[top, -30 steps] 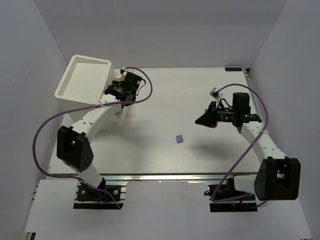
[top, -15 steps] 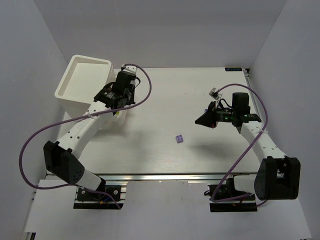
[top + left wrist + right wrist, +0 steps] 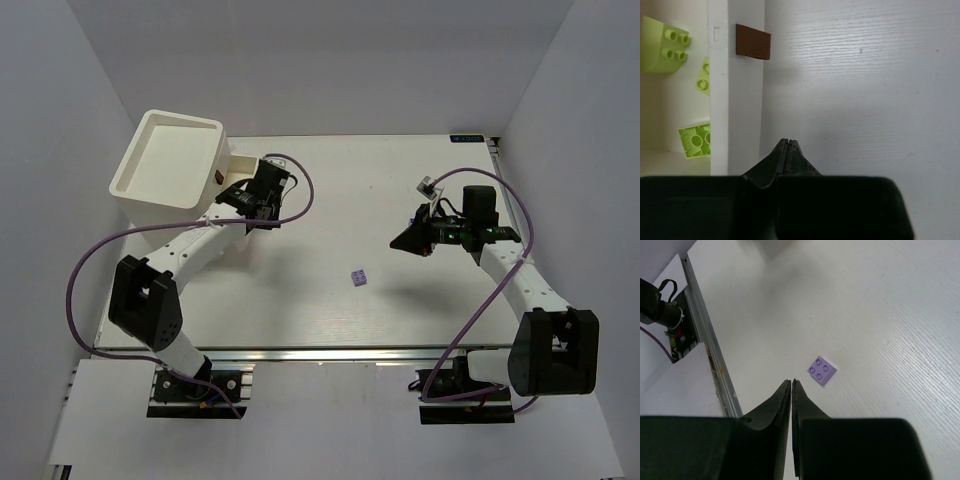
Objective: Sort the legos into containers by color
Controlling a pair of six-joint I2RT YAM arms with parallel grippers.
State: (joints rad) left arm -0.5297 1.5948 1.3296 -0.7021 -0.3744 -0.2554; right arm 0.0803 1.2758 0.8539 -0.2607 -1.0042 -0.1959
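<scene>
The table is white, and the tall cream-white box stands at its far-left corner; all positions below are referenced to this box.

The left arm reaches up to the box's right side. The right arm is well apart from the box, on the opposite side of the table.

One drawer projects from the right side of the box, with its brown knob facing the table.

The left gripper hangs just outside the drawer front, beside the box. Its fingers are pressed together and hold nothing. The right gripper hovers above the table, far to the right of the box. Its fingers stand a thin slit apart and are empty.

Three yellow-green legos lie inside the drawer, behind its front wall. One lavender lego lies studs-up on the table, well apart from the box toward the near right, between the box and the right gripper.
</scene>
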